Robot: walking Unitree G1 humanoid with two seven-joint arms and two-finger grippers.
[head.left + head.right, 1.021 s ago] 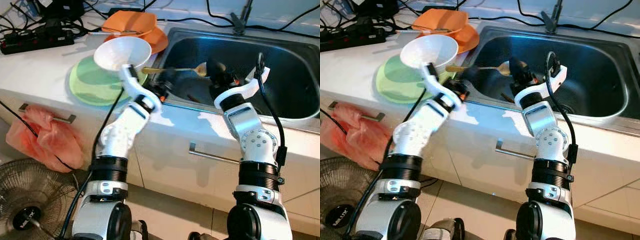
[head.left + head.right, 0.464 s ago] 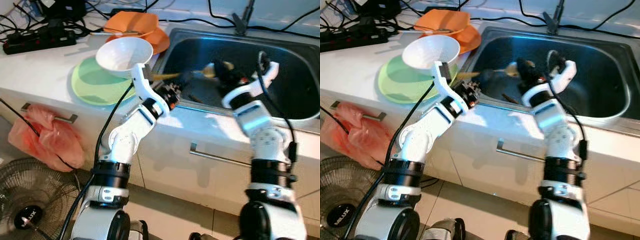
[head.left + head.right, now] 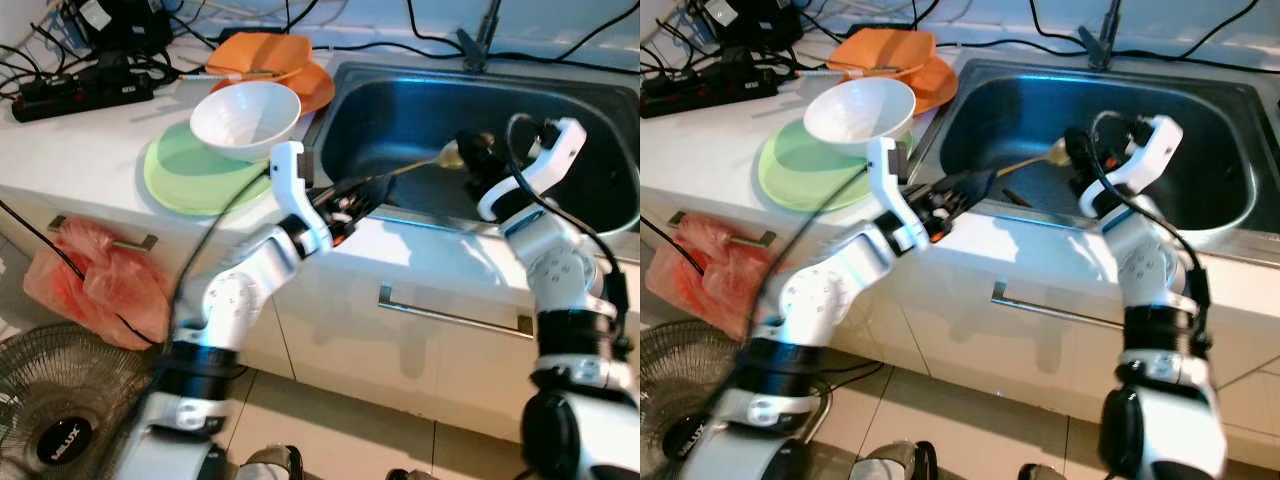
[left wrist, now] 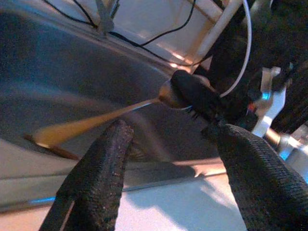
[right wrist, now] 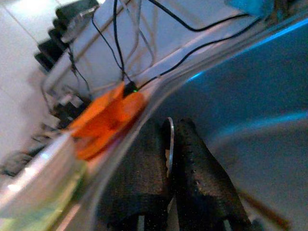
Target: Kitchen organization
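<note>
Left eye view: right gripper pinches a spoon over the sink; left gripper spread near its handle; a loose handover could drop it.

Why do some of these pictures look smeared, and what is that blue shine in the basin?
Eye views: the left arm is streaked with motion blur, while the white bowl stays crisp. Right wrist view: soft all over, with the orange dishes smeared. The sink wall carries a bluish glare in several views.
</note>
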